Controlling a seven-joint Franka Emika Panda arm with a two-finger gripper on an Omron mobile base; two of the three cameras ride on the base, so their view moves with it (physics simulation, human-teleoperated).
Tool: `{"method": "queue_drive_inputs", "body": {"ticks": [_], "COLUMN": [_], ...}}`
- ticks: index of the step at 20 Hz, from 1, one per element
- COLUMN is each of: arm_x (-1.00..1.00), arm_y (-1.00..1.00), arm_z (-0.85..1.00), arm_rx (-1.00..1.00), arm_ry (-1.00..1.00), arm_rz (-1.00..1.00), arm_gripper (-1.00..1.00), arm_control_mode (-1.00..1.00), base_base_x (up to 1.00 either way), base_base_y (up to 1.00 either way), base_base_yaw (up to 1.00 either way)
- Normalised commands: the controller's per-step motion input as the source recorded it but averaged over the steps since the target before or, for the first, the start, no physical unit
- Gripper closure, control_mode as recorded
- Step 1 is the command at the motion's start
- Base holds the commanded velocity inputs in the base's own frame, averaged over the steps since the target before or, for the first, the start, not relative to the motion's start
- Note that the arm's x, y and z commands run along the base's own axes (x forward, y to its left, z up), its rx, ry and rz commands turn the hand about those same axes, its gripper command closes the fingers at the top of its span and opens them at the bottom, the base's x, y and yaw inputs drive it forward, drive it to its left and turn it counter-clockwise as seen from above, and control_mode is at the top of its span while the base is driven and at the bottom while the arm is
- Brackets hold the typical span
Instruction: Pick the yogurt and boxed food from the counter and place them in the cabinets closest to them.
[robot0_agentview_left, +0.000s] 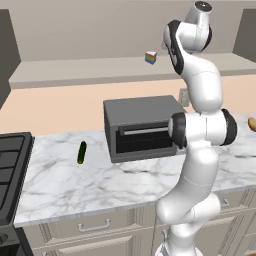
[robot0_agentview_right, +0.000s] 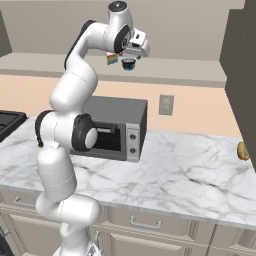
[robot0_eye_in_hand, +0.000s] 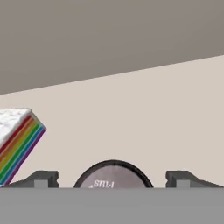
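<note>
The gripper (robot0_eye_in_hand: 113, 179) stands wide open around the yogurt (robot0_eye_in_hand: 113, 176), holding nothing. The cup looks light, stiff and smooth; I would grasp its round sides.

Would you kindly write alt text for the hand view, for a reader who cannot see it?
The open end effector straddles the yogurt, a dark round cup with a paler lid, standing on the beige cabinet shelf. A rainbow-striped slice of cake sits to its left.
</note>
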Motion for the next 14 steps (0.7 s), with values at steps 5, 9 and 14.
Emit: {"method": "queue_drive_inputs", "body": {"ticks": [5, 9, 14], "arm_x": [-0.74, -1.00, -1.00], "arm_y": [0.00, 0.04, 0.15], "arm_z": [0.01, 0.00, -0.06], "arm_rx": [0.00, -0.03, -0.09], "arm_ry": [-0.06, -0.06, -0.02], "arm_rz": [0.00, 0.00, 0.02], "arm_gripper": [-1.00, -1.00, -1.00], "arm_control_mode": [-1.00, -1.00, -1.00], "base_base_x": [0.00, 0.00, 0.00], "base_base_y": [0.00, 0.00, 0.00], "base_base_yaw": [0.00, 0.00, 0.00]}}
